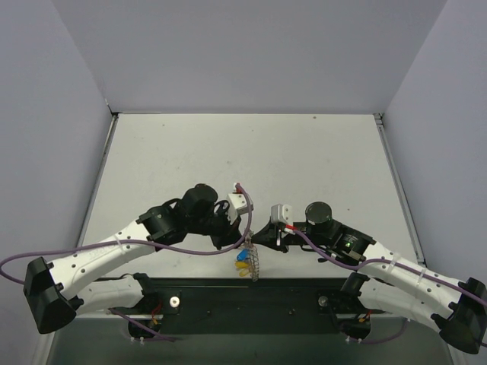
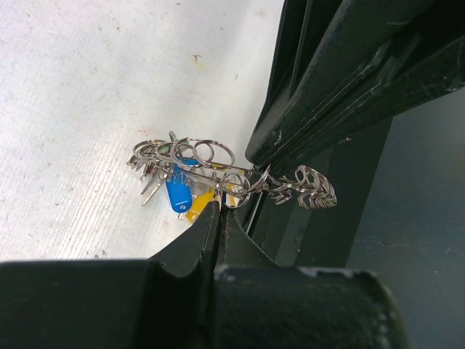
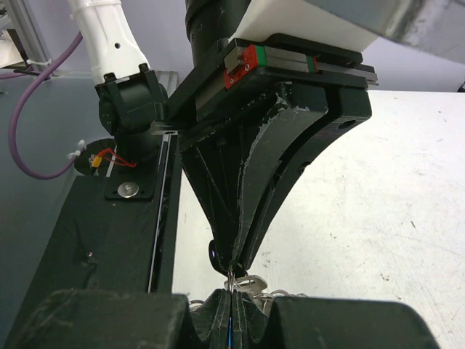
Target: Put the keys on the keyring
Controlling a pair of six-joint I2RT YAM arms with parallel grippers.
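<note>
Right pincer closed; left pincer, closed too, meets it tip to tip at the silvery keyring.

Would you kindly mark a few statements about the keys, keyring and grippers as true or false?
1. The left gripper is wide open. False: it is shut.
2. A blue key and a yellow key hang side by side from the keyring. True.
3. Both keys lie at the far edge of the table. False: they hang between the grippers, by its near edge.
4. The right gripper is shut. True.
</note>
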